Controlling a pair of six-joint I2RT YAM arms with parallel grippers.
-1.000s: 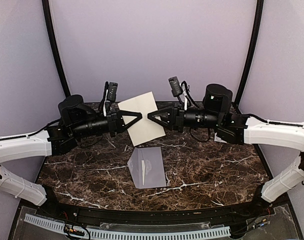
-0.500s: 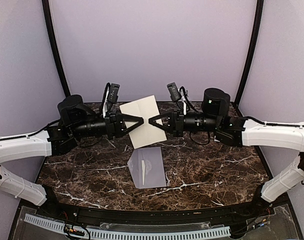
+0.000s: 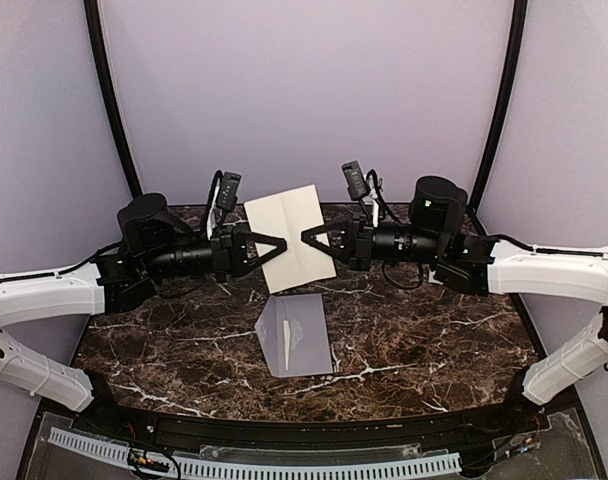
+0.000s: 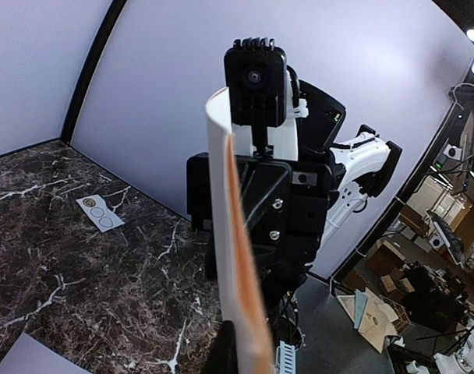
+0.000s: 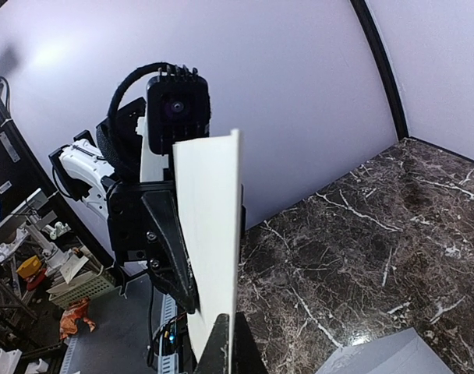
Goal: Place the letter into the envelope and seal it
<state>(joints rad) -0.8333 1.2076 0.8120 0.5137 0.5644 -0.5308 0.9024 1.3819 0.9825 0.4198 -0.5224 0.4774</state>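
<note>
The letter (image 3: 284,215) is held up in the air behind the envelope (image 3: 296,335), pinched tight by L fingers (image 3: 267,236) & R fingers (image 3: 322,229). The envelope is laid flat on the bench (image 3: 434,330).

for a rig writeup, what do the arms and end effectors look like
The left arm and right arm have white shells near the bases and black cylindrical motor housings. The left end effector and right end effector are black and triangular; black cables loop to wrist cameras.
</note>
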